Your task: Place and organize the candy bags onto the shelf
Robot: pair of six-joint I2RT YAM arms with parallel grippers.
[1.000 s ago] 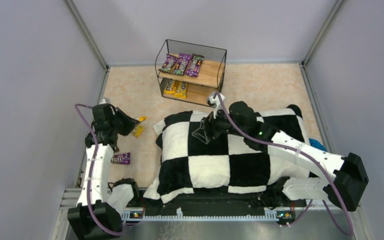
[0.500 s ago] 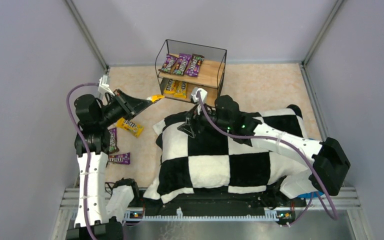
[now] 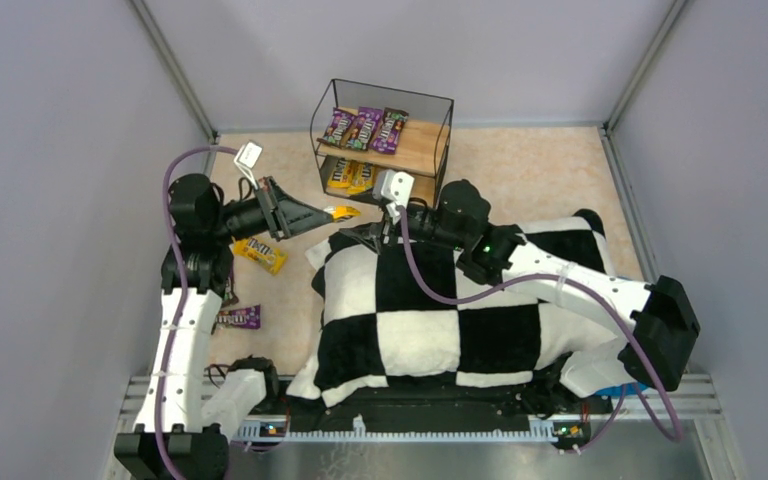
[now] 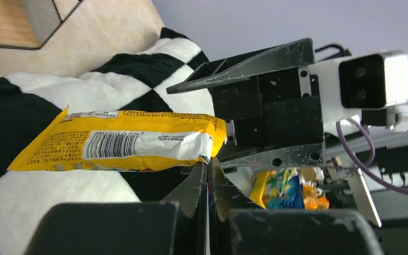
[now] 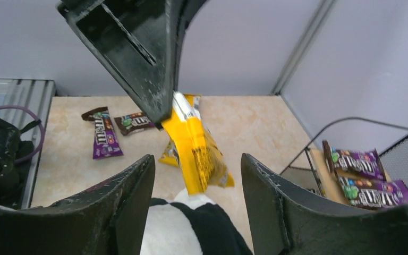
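My left gripper [image 3: 322,213] is shut on one end of a yellow candy bag [image 3: 343,211] and holds it in the air just left of the cushion's far corner. In the left wrist view the bag [image 4: 122,147] sticks out sideways from the closed tips [image 4: 208,169]. My right gripper [image 3: 362,238] is open and faces the bag; in the right wrist view the bag [image 5: 196,143] hangs between its spread fingers [image 5: 130,186] without touching them. The shelf [image 3: 422,148] holds three purple bags [image 3: 365,128] on top and two yellow bags [image 3: 350,177] below.
A black-and-white checkered cushion [image 3: 440,310] fills the middle under my right arm. On the floor at left lie a yellow bag [image 3: 260,254] and a purple bag [image 3: 241,318]; the right wrist view shows two dark bags [image 5: 103,141] there.
My left gripper has carried the yellow bag to the right and higher, up to the cushion's corner. My right gripper has swung left and now faces the bag.
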